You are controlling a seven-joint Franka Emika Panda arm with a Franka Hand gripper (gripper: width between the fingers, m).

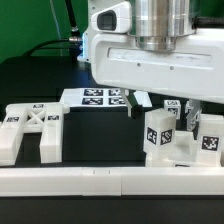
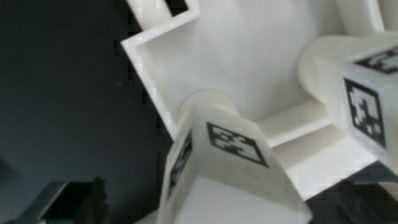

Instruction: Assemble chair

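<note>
One X-braced panel (image 1: 30, 125) on the exterior view's left of the marker board (image 1: 100, 97), two leg blocks (image 1: 160, 138) opposite, by the claw (image 1: 167, 104); can't tell its grip tbh.

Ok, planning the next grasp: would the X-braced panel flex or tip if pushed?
The X-braced panel looks thick and blocky, so it is probably stiff. Its open gaps suggest it is light for its size. It sits low and wide, so it would likely slide rather than tip.

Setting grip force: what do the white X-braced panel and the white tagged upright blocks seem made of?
White X-braced panel: probably matte hard plastic, evenly dull with crisp edges. White tagged upright blocks: likely the same; their tags look like printed paper.
</note>
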